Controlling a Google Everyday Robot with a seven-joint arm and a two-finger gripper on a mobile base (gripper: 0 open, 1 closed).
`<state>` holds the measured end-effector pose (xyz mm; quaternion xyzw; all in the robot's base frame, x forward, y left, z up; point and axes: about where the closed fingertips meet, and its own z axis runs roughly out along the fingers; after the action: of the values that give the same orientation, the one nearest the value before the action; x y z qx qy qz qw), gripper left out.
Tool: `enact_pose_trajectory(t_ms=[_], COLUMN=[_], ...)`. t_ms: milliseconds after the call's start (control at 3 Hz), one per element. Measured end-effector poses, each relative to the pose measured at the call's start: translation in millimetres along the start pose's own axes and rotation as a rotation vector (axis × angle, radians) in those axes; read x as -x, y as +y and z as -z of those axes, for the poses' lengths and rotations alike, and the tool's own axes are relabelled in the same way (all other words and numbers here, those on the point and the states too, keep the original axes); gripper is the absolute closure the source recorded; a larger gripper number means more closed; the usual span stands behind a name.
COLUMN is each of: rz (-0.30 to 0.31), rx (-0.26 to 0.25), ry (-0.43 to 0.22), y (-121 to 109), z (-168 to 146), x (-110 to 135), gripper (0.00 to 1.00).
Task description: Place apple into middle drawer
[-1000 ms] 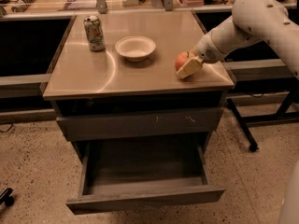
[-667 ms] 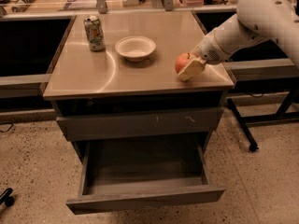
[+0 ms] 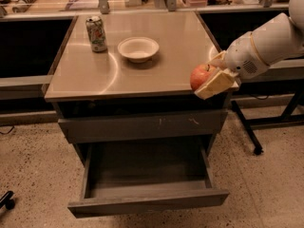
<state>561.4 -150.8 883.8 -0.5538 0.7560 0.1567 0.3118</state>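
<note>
One claw (image 3: 207, 78), at the end of the white arm (image 3: 266, 44) that reaches in from the right, pinches the apple (image 3: 199, 76) between its two pale fingers (image 3: 216, 83). One finger lies under and in front of the fruit and the other sits behind it. The apple is now at the front right corner of the desk (image 3: 166, 65), overlapping the front edge. A second ago it sat further back and further in on the top, so claw and apple have come together toward the front and to the right. Whether the apple still touches the top I cannot tell. The arm has swung the same way, and its forearm now shows lower and nearer the corner. Below and to the left of the apple, the open drawer (image 3: 147, 201) stands pulled out just as before, with its plain front panel nearest the camera and its dark floor bare. Between it and the desk top, the shut drawer front (image 3: 142, 125) with pale scratches has not moved. The white bowl (image 3: 138, 48) and the can (image 3: 96, 33) keep their places near the back left of the top, well apart from the apple.
</note>
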Motion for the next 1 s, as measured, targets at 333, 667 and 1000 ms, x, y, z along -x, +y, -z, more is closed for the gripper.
enact_pose_trajectory(t_ms=[333, 667, 1000], rz=[0.005, 0.009, 0.001], rx=[0.008, 0.029, 0.099], ry=[0.002, -0.011, -0.091], y=[1.6, 12.9, 52.1], z=[-5.2, -22.1, -86.4], x=[-3.0, -18.9, -74.2], gripper=[1.0, 1.0, 1.0])
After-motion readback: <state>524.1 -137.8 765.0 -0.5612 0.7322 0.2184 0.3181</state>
